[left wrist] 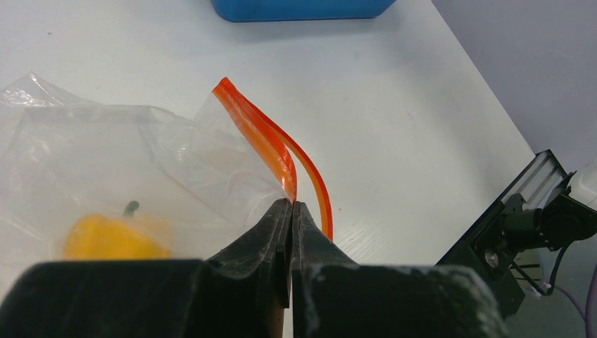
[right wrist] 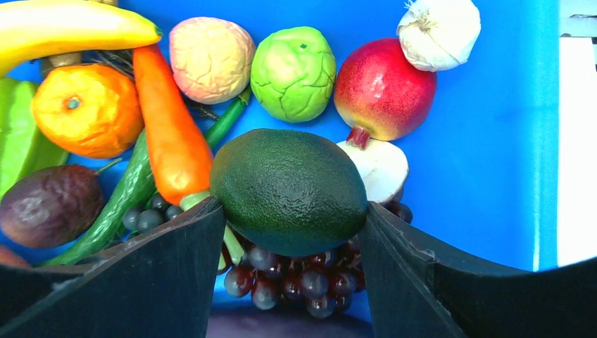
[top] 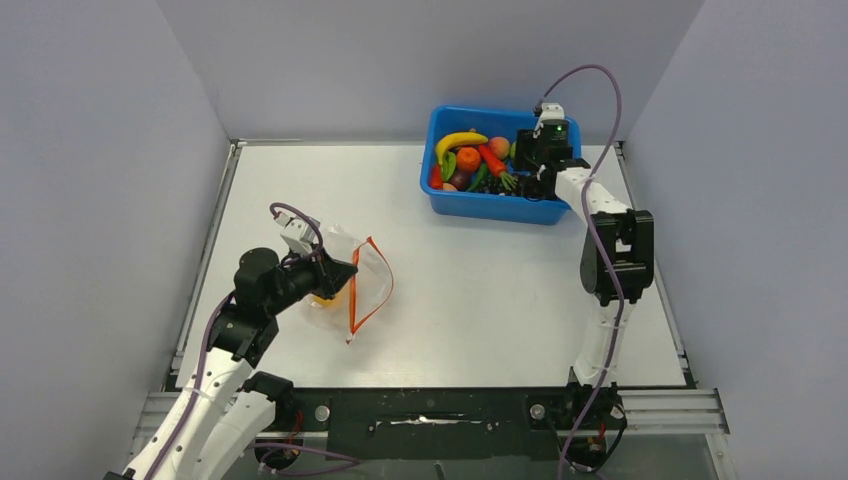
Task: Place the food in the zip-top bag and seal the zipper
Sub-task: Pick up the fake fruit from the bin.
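The dark green piece [right wrist: 288, 190], clamped in the right gripper [right wrist: 292, 205], wants a straight lift while the left gripper [left wrist: 291, 204] pinches the zipper [left wrist: 260, 137] open.

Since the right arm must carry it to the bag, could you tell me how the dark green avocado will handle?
The avocado looks glossy and rounded, so it may slip in the right end effector. Being egg-shaped, it would probably roll if dropped. It seems rigid, undented.
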`<state>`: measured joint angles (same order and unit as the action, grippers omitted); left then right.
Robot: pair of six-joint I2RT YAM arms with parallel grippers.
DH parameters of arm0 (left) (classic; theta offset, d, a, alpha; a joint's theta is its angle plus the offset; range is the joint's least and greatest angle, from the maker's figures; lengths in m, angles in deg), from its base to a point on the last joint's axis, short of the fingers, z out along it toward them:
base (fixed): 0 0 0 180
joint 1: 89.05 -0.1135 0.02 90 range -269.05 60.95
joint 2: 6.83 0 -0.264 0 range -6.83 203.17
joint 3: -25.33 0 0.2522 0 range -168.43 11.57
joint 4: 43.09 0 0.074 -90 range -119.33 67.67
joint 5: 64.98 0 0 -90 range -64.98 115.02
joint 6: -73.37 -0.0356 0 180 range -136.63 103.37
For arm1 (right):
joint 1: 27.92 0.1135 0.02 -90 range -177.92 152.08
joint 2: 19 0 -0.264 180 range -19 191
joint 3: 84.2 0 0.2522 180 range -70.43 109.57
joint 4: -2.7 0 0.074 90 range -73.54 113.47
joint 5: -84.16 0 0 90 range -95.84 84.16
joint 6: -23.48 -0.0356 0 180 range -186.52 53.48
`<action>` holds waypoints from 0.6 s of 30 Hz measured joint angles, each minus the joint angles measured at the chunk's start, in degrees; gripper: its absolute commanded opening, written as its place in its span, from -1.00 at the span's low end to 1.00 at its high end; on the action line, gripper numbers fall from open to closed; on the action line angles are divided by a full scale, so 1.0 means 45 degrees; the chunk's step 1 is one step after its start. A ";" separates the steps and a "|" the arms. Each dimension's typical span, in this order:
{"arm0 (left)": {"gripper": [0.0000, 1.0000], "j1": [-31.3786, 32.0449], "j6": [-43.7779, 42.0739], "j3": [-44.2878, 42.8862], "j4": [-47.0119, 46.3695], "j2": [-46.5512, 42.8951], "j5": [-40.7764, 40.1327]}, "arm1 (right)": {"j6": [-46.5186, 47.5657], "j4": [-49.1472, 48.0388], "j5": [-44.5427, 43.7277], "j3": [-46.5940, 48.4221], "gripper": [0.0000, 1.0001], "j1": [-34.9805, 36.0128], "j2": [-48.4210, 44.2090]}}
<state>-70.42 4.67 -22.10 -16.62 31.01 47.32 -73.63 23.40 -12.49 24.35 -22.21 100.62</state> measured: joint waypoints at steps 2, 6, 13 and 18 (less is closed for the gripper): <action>-1.00 0.0000 0.0000 0.0000 0.0000 0.0010 0.0005 | -0.0010 0.0015 0.0121 -0.0321 -0.06 0.0015 -0.0423; -1.00 0.0005 0.0005 0.0000 0.0000 0.0044 0.0039 | -0.0141 0.0165 0.0427 -0.0748 -0.07 0.0097 -0.1258; -1.00 0.0005 0.0005 0.0005 0.0000 0.0121 0.0092 | -0.0272 0.0345 0.0695 -0.1569 -0.08 0.0534 -0.2939; -1.00 0.0000 0.0010 0.0053 0.0000 0.0131 0.0092 | -0.0500 0.0491 0.0967 -0.2370 -0.07 0.1258 -0.4347</action>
<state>-70.42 4.71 -21.86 -16.62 31.60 47.74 -75.89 25.61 -8.14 13.68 -16.55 81.05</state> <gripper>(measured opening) 0.008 0.632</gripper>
